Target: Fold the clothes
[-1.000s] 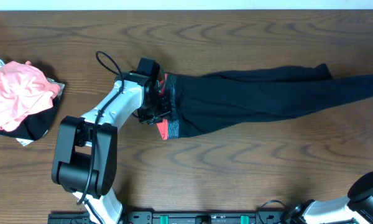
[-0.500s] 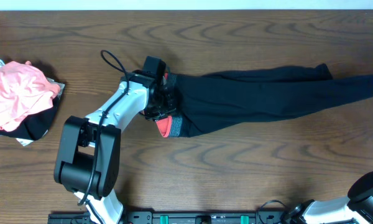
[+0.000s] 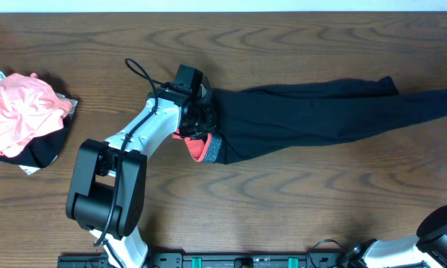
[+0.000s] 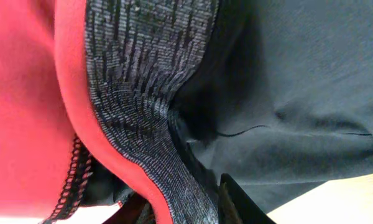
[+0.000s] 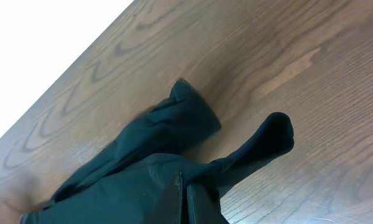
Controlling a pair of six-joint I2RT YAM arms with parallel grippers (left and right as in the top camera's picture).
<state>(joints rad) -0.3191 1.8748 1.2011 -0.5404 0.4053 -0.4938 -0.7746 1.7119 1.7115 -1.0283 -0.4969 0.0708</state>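
Black stretch cloth, the leggings (image 3: pixel 305 115) lie lengthwise across the middle of the table (image 3: pixel 283 216), waist to the left and one leg running off to the right edge, the other ending short of it. Their grey waistband (image 4: pixel 137 93) with its coral-red trim is bunched and raised a little off the wood, and the left pincer (image 3: pixel 197 123) is about to close on it, the band passing between the two fingers in the wrist view. The right pincer (image 5: pixel 186 200) is shut and empty, parked high at the right, looking out over the two leg ends. This looks like straightening before the first fold: the waist about to be seized, nothing doubled over yet. The next move probably calls for drawing the waist back and a little left to straighten the leggings, high enough that the cloth does not drag into a heap. At the far left sits a crumpled pink and black bundle (image 3: pixel 18 119), well apart. The wood is dark brown; beyond it only plain white shows.
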